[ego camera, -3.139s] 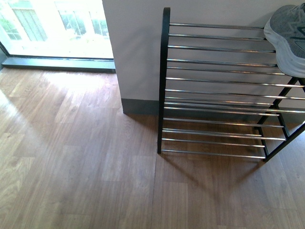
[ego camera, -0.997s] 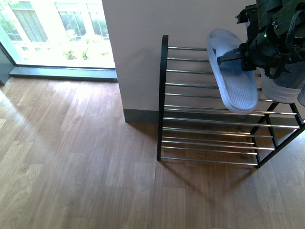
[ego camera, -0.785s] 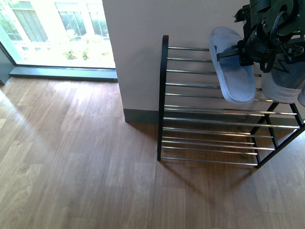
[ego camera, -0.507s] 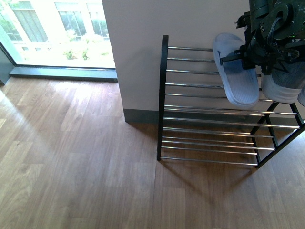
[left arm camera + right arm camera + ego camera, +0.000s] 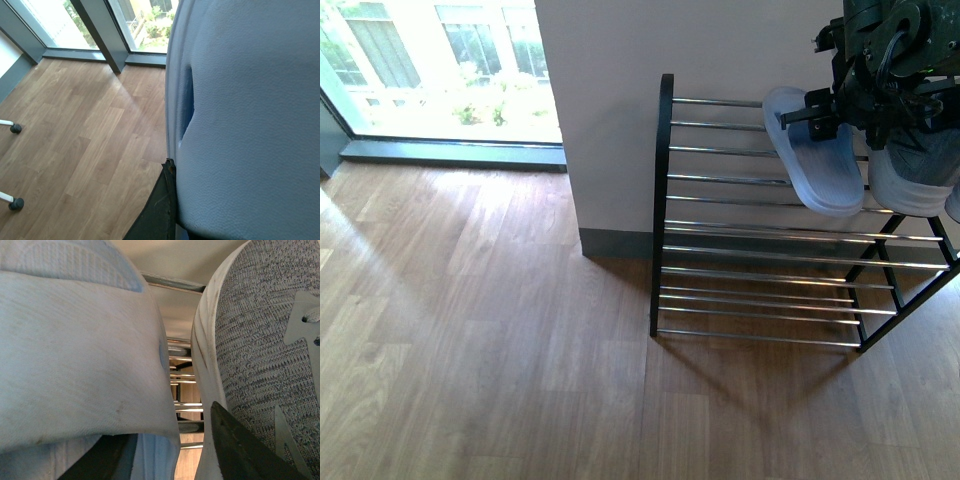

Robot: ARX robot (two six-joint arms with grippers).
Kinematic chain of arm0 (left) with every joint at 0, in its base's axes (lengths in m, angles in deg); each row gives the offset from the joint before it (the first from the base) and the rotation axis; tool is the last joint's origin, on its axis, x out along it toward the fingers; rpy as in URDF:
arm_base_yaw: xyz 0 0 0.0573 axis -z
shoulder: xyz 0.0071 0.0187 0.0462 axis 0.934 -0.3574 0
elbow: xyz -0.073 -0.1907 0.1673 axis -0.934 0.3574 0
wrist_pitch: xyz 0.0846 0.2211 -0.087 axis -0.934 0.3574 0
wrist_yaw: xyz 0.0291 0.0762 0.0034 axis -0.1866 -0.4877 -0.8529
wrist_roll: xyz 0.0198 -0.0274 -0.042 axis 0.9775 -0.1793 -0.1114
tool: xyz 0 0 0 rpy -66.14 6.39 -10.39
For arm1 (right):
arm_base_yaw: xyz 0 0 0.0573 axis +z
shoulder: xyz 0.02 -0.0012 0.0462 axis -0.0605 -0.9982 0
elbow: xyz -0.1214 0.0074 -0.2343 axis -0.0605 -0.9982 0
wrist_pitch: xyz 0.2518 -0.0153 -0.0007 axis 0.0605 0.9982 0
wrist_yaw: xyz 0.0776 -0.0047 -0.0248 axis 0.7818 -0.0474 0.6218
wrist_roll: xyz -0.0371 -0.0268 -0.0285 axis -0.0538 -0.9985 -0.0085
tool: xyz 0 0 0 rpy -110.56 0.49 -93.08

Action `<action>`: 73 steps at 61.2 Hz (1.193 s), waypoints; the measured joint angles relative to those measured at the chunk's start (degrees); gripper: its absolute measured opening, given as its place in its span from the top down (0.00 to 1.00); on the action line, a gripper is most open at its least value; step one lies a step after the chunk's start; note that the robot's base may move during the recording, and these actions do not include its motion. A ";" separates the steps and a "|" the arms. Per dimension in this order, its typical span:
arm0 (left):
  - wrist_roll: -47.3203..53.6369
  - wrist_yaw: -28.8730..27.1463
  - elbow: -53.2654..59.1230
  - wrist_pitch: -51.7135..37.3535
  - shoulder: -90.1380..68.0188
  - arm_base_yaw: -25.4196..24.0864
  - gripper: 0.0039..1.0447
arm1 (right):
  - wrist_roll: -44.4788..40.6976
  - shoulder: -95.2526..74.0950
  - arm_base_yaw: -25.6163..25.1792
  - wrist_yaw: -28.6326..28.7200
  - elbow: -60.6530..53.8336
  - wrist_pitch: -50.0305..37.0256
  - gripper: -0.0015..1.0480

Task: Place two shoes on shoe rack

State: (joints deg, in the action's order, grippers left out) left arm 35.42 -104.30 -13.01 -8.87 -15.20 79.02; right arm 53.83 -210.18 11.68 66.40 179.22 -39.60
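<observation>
A pale blue slide (image 5: pixel 815 150) hangs tilted over the top bars of the shoe rack (image 5: pixel 760 240), toe towards the wall. My left gripper (image 5: pixel 817 108) is shut on another pale blue slide, away from the rack. In the left wrist view that slide (image 5: pixel 245 125) fills the right side, with one dark finger (image 5: pixel 157 215) pressed along its edge. A grey knit sneaker (image 5: pixel 915 165) with a white sole sits on the top tier just right of the slide. My right gripper (image 5: pixel 172 460) is open between the slide (image 5: pixel 75 365) and the sneaker (image 5: pixel 270 340), holding nothing.
A white wall (image 5: pixel 620 110) with a grey baseboard stands left of the rack. Wooden floor (image 5: pixel 490 330) spreads to the left and front. A bright window (image 5: pixel 440 60) is at the far left. The dark right arm crowds the top right corner.
The right arm came into view carrying the slide. Over the last second it turned from steeply hanging to flatter and moved back towards the top tier beside the sneaker.
</observation>
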 joint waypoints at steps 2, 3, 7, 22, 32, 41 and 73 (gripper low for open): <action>0.00 0.00 0.00 0.00 0.00 0.00 0.98 | -0.15 0.52 -0.04 0.39 -1.01 -0.83 0.44; 0.00 0.00 0.00 0.00 0.00 0.00 0.98 | -0.15 0.79 -0.07 0.57 -1.44 -1.11 0.43; 0.00 0.00 0.00 0.00 0.00 0.00 0.98 | -0.26 2.25 -0.13 1.81 -4.02 -2.56 0.34; 0.00 0.00 0.00 0.00 0.00 0.00 0.98 | 0.81 13.53 -0.46 8.68 -18.86 -9.79 0.08; 0.00 0.00 0.00 0.00 0.00 0.00 0.98 | 2.16 23.15 -0.70 13.97 -30.60 -14.08 0.09; 0.00 0.00 0.00 0.00 0.00 0.00 0.98 | 3.76 32.50 -0.87 18.86 -41.33 -17.31 0.09; 0.00 0.00 0.00 0.00 0.00 0.00 0.98 | 9.81 74.51 -7.54 34.91 -75.60 -28.96 0.09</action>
State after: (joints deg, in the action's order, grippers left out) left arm 35.42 -104.30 -13.01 -8.87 -15.20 79.02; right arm 63.65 -135.67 4.14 101.30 103.62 -68.56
